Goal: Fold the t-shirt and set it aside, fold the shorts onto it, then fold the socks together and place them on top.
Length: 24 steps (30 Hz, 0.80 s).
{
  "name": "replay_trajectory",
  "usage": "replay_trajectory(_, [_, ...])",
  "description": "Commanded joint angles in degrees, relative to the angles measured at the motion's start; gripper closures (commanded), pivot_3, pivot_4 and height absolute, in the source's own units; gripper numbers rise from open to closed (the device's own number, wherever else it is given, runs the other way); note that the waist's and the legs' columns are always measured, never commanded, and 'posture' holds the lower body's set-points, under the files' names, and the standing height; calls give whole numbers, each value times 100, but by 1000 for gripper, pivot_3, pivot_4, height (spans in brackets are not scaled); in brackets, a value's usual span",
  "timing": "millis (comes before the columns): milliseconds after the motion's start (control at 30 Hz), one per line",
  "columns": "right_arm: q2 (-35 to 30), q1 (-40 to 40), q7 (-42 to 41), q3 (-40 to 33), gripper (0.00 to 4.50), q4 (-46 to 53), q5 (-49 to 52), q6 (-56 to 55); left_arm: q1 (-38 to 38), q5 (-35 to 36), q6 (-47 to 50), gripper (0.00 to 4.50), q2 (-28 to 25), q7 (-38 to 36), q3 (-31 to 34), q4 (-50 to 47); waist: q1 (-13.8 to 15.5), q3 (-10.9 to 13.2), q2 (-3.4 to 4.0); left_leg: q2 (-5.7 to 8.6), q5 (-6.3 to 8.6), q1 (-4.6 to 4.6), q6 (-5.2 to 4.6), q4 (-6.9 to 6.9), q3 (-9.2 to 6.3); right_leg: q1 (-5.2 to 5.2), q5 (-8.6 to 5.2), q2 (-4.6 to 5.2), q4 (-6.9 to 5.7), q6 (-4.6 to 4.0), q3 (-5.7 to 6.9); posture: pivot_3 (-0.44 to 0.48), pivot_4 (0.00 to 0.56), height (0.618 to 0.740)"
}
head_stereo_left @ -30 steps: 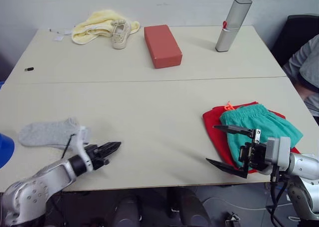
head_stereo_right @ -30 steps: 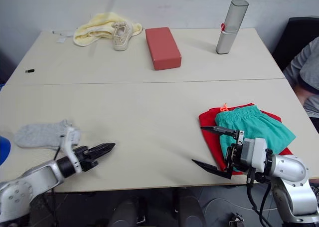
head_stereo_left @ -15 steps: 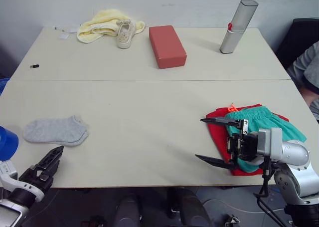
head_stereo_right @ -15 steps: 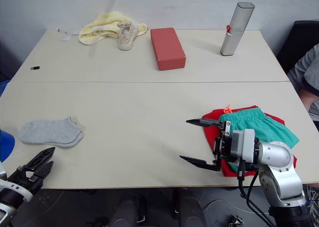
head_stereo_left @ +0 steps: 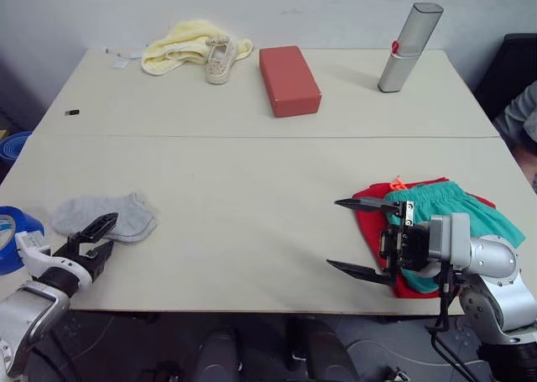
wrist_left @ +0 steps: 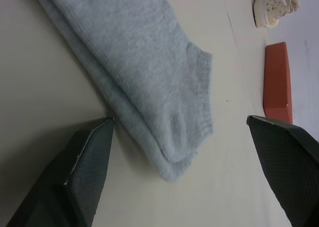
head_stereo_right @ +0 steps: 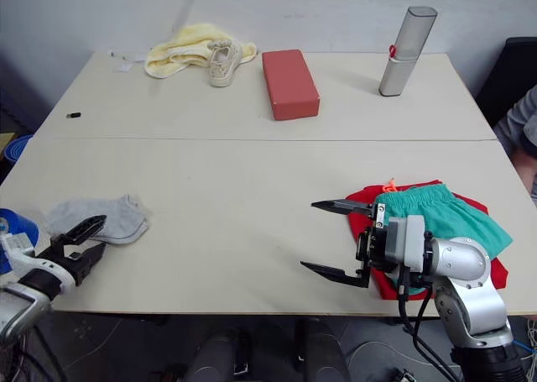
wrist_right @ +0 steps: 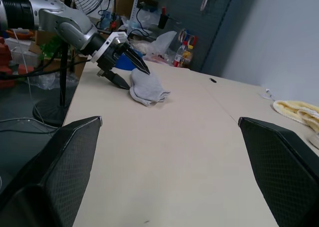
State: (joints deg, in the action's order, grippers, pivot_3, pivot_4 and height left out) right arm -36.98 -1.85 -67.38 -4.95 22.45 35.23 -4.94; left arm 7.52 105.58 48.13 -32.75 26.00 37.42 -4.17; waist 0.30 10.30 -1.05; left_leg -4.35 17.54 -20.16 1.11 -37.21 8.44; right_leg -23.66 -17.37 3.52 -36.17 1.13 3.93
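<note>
Beside socks point(head_stereo_left: 105, 217): left hand point(head_stereo_left: 91, 237) agape, empty.

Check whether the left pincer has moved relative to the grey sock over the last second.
Yes. The left pincer began beside the sock toward table centre, swung left over the table, and now sits open at the sock's near side.
</note>
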Motion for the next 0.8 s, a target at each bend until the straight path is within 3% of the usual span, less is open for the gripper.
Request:
replay_trajectory(33, [41,-4,80,-98,0,214,71,-35,-231,-175,116,986,-22,281,-454,435,38,-8,13,1,-1,-1,-2,1,-1,1,2,0,3,3,0,0,150,740])
replay_trajectory(133, [50,29,126,-94,0,245,67,-43,-390,-377,160,1997,-77,334,-552,599,107,-10,16,3,-2,-4,-6,5,-1,3,29,1,14,50,1,0,150,740])
replay_trajectory(367, [60,89,208,-111,0,277,54,-73,-534,-689,283,4414,-101,121,-640,706,126,-10,17,9,1,-9,-12,9,-1,3,29,10,22,49,2,0,150,740])
replay_trajectory(600, [32,244,231,-192,0,311,38,-143,-687,-1087,474,4476,-115,-498,-807,359,129,-10,16,14,3,-16,-18,9,-3,2,28,18,31,49,7,0,150,740])
replay_trajectory(800, [-93,468,141,-391,0,338,64,-167,-914,-872,797,4476,63,-363,-1574,-553,118,-8,13,29,18,-27,-42,11,-3,-1,38,49,35,66,18,0,150,740])
